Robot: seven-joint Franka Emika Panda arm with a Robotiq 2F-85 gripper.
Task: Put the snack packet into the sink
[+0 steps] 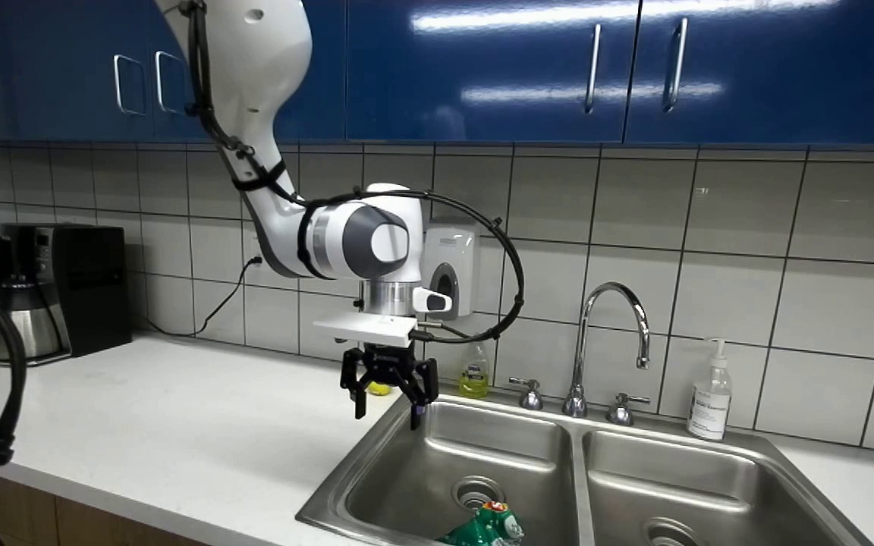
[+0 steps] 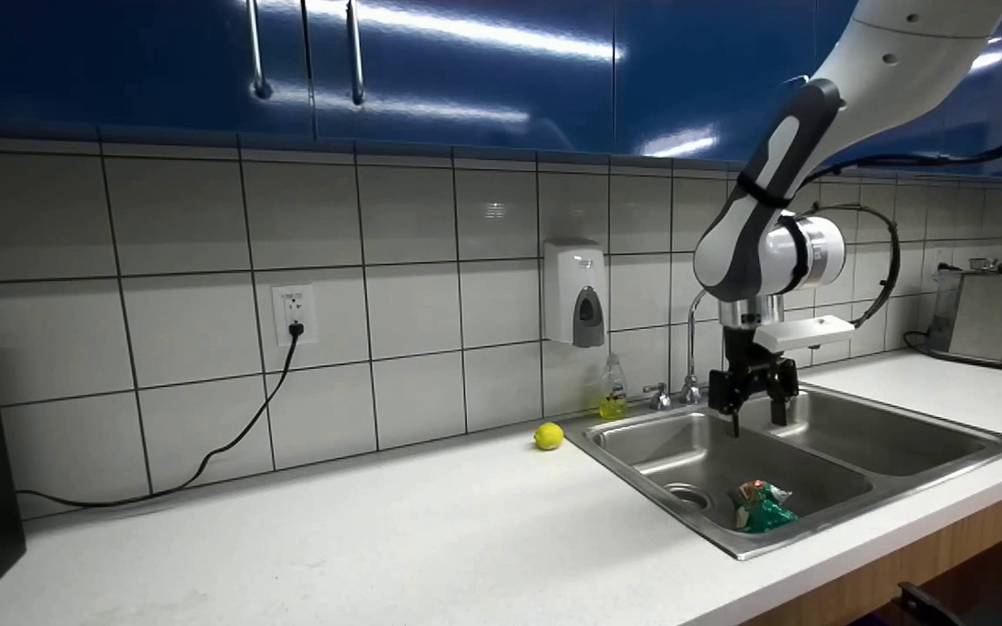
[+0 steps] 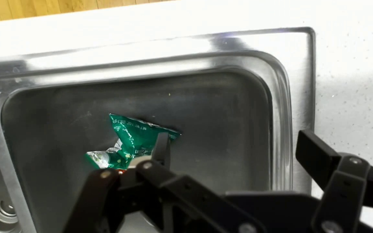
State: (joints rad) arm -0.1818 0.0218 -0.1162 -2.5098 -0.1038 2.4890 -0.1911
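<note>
Inside the sink [image 1: 580,478], the green snack packet [image 3: 136,136] is lying near a drain [image 2: 686,496] while the gripper [image 1: 388,419] is hanging above, fingers [image 3: 316,157] parted.

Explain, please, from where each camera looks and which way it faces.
In an exterior view: before the white counter, facing the pale tiled wall, angled leftward; the white robot arm and open black gripper show.
In an exterior view: also before the counter, facing the wall, angled rightward; arm and gripper show at right.
Wrist view: above the grey steel double sink, facing down at the crinkled green foil packet; black gripper fingers show.
Both exterior views share the wall; all share sink and packet.
</note>
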